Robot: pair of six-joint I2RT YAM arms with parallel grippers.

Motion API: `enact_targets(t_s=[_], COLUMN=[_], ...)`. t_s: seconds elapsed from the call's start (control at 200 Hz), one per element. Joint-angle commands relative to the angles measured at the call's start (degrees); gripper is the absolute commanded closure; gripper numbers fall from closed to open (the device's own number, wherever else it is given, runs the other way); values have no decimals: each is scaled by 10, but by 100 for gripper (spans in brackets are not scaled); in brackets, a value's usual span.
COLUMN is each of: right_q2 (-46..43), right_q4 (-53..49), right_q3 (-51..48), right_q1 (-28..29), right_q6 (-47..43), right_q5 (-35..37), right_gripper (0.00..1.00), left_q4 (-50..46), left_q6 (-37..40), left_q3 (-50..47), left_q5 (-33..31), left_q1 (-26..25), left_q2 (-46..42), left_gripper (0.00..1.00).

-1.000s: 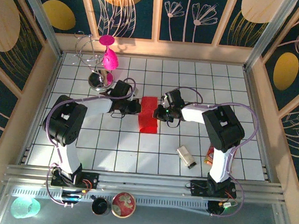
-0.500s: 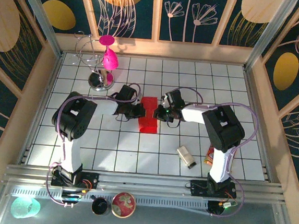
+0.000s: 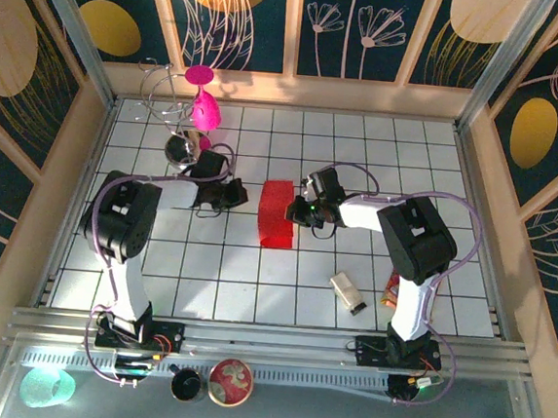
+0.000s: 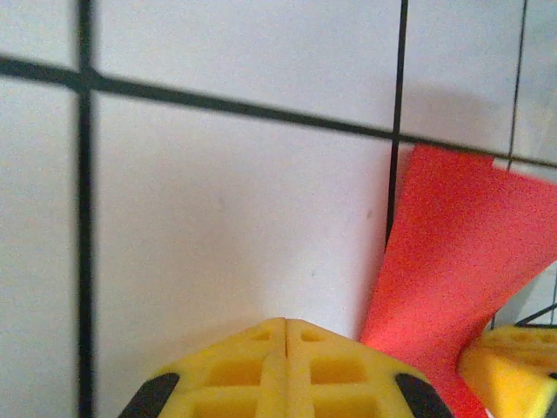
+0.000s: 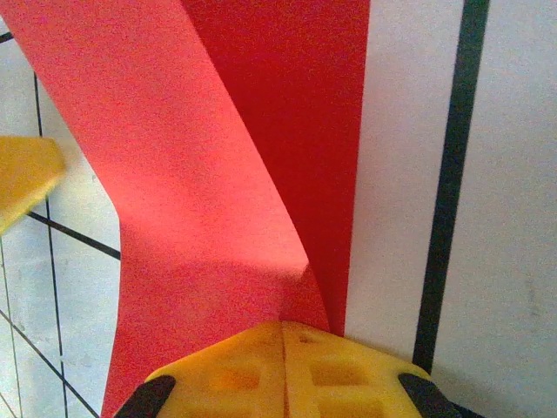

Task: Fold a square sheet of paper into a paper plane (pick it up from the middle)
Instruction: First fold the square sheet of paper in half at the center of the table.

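Right gripper (image 5: 283,335) seemingly pinches edge of red sheet (image 5: 200,174)

My top camera hangs above and behind the arm bases and looks steeply down on the whole tiled table (image 3: 233,283) from afar. My two wrist cameras stare down from very close, with the left gripper (image 4: 285,331) and right gripper (image 5: 283,335) at bottom centre. All three views share the square sheet of paper (image 3: 278,216).

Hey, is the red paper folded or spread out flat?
Folded, loosely: the red paper shows one layer curling over another, both meeting at the shut right claw.
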Motion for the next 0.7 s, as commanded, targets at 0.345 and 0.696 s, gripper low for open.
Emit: enact_targets(t_s=[0.345, 0.696], right_q2=[116, 115], right_q4=[-157, -155], right_q3=[-77, -84], right_q1=[4, 3], right_q6=[-27, -28], right_q5=[129, 137], right_gripper=[92, 92], left_q4=[62, 34], left_q6=[-47, -19], left_q3=[57, 38], left_q5=[45, 2], left_q1=[-83, -33], left_q2=[52, 92], left_gripper=[95, 96])
